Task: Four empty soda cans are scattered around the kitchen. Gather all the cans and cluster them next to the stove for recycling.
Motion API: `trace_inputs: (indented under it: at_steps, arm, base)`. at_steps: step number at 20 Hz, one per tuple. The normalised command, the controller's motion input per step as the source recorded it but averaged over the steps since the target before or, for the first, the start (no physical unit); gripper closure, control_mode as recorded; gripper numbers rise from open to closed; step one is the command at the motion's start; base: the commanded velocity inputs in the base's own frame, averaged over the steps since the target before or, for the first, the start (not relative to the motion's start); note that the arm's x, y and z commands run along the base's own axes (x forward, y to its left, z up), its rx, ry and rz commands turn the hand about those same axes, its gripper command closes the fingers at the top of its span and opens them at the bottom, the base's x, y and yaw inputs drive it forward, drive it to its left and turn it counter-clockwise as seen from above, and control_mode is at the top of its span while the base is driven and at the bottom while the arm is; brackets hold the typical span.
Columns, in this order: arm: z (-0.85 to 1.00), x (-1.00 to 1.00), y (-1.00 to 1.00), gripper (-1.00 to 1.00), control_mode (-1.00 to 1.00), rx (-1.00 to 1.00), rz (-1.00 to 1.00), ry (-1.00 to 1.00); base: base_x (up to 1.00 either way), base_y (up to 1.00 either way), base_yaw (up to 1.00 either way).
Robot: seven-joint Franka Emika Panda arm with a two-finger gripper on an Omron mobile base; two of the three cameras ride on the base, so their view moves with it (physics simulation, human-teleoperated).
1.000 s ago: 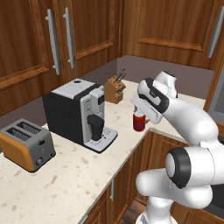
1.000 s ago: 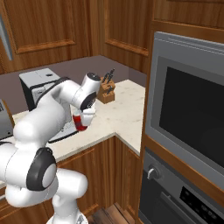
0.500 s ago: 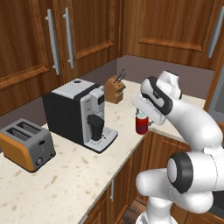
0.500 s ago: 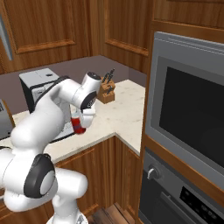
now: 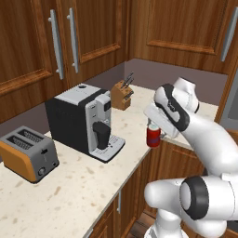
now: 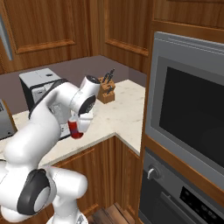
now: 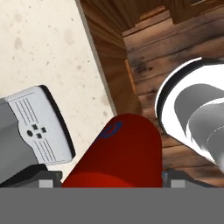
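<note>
Pincer [image 7: 111, 181] is clamped on a red soda can [image 5: 153, 135], fingertips either side of its body. Can sits at the surface [image 5: 69, 186] edge, right of the coffee machine [image 5: 86, 121], knife block [image 5: 122, 88] further behind. Can't tell if it's lifted or touching the surface. Side grip keeps it upright for carrying. Stove isn't nearby, so the haul likely comes next.
</note>
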Motion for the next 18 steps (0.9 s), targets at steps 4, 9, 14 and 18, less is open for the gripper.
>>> trace_inputs:
  at_steps: [4,9,14,18]
  arm:
    - [0.01,-0.3,0.0,1.0,-1.0,0.07,-0.1,0.01]
    - [0.0,-0.23,0.0,1.0,-1.0,0.08,-0.22,0.0]
    - [0.0,-0.28,0.0,1.0,-1.0,0.08,-0.3,0.0]
    - [0.0,-0.26,0.0,1.0,-1.0,0.07,-0.37,0.0]
  base:
    - [0.0,0.0,0.0]
    - [0.0,0.0,0.0]
    - [0.0,0.0,0.0]
    - [0.0,0.0,0.0]
